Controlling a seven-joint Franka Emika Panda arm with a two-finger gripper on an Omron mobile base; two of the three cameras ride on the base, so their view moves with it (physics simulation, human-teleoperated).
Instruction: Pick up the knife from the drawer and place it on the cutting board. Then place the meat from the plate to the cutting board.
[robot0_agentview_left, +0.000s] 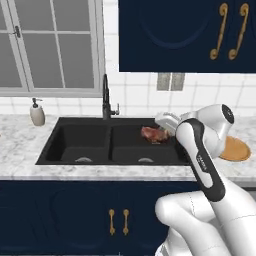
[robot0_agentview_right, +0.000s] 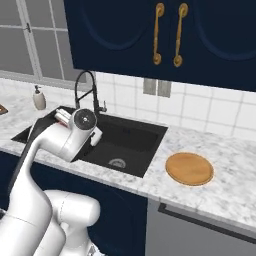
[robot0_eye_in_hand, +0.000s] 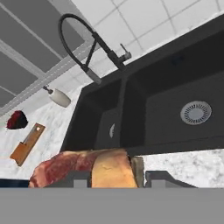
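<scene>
My gripper (robot0_agentview_left: 157, 131) is shut on the meat (robot0_agentview_left: 151, 134), a reddish-brown lump with pale streaks, and holds it in the air over the right basin of the sink. In the hand view the meat (robot0_eye_in_hand: 74, 166) sits between the fingertips (robot0_eye_in_hand: 73, 176) at the bottom edge. The round tan plate (robot0_agentview_right: 189, 169) lies bare on the counter right of the sink, also seen behind my arm (robot0_agentview_left: 236, 149). Far to the left on the counter lies the cutting board (robot0_eye_in_hand: 26, 145), with the knife's grey blade (robot0_eye_in_hand: 30, 135) showing on it. The drawer is out of view.
A black double sink (robot0_agentview_left: 80, 142) with a tall black faucet (robot0_agentview_left: 105, 97) lies below the hand. A soap dispenser (robot0_agentview_left: 36, 113) stands left of it, and a dark bowl of red berries (robot0_eye_in_hand: 16, 119) sits beyond the board. Navy wall cabinets (robot0_agentview_right: 165, 35) hang overhead.
</scene>
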